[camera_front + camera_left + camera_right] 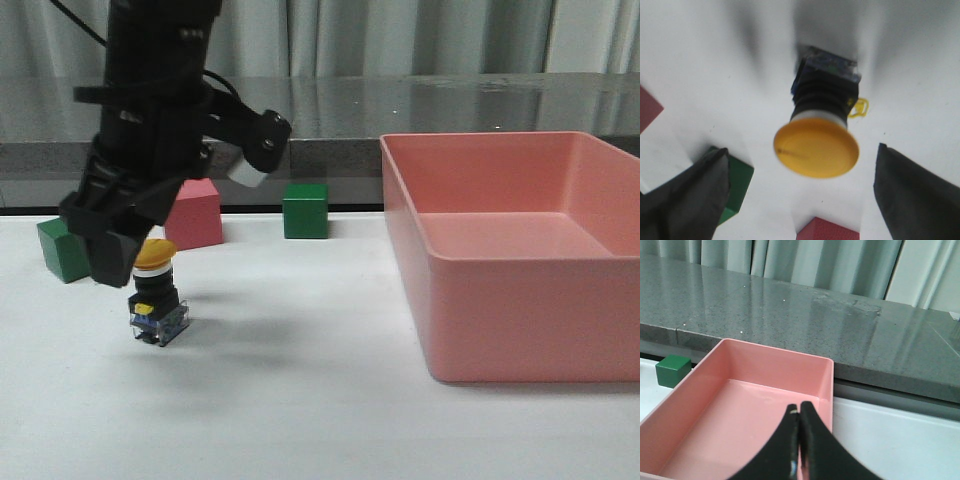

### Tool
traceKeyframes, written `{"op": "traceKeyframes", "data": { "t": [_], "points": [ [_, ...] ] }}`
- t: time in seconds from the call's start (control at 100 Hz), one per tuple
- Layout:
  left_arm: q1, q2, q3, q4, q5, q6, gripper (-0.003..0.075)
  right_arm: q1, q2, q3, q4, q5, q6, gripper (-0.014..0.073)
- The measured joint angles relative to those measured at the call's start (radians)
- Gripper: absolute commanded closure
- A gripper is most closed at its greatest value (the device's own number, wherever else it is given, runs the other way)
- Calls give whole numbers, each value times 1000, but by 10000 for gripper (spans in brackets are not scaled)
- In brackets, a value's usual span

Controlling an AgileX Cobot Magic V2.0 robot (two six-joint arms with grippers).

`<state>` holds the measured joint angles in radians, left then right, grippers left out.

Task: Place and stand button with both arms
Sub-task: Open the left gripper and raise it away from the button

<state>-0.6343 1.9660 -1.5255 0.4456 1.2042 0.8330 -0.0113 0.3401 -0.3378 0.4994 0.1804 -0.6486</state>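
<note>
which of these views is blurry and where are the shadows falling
Left wrist view: soft throughout, the yellow-capped push-button and dark fingers smeared, grey shadow streaks on the white table. Front view: sharp, a soft shadow right of the button. Right wrist view: sharp, glare on the grey stone counter.

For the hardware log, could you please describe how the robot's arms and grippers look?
The left arm is black and angular with a black cable on top and a pale grey cylindrical part. The left gripper has broad matte black fingers. The right gripper has slim, glossy black tapered fingers.

Bare table (300,400) between button (157,300) and pink bin (520,330); cubes (305,210) behind.
</note>
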Motion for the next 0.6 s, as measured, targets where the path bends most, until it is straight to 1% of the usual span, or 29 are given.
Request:
{"op": "traceKeyframes", "data": {
  "t": [0.13,0.2,0.27,0.29,0.34,0.38,0.39,0.4,0.41,0.45,0.46,0.47,0.48,0.6],
  "points": [
    [81,-51,0,-1,4,-23,158,0,0,0,0,0,0,655],
    [141,-80,0,-1,4,-83,202,0,0,0,0,0,0,655],
    [202,-108,0,-1,6,-170,288,0,0,0,0,0,0,655],
    [220,-114,0,-3,7,-192,332,0,0,0,0,0,0,655],
    [264,-138,0,-17,7,-227,405,0,0,0,0,0,0,655],
    [302,-155,0,-47,9,-244,503,0,0,0,0,0,0,655],
    [315,-162,0,-52,9,-248,503,0,0,0,0,0,0,655],
    [321,-166,0,-64,9,-250,549,0,0,0,0,0,0,655],
    [327,-173,0,-70,11,-250,549,0,0,0,0,0,0,655],
    [366,-194,0,-109,14,-260,667,0,0,0,0,0,0,655],
    [379,-203,0,-117,14,-262,667,0,0,0,0,0,0,655],
    [385,-207,0,-131,14,-262,719,0,0,0,0,0,0,655],
    [392,-217,0,-138,14,-262,735,0,0,0,0,0,0,655],
    [508,-303,0,-269,-24,-270,740,0,0,0,0,0,0,655]
  ]
}}
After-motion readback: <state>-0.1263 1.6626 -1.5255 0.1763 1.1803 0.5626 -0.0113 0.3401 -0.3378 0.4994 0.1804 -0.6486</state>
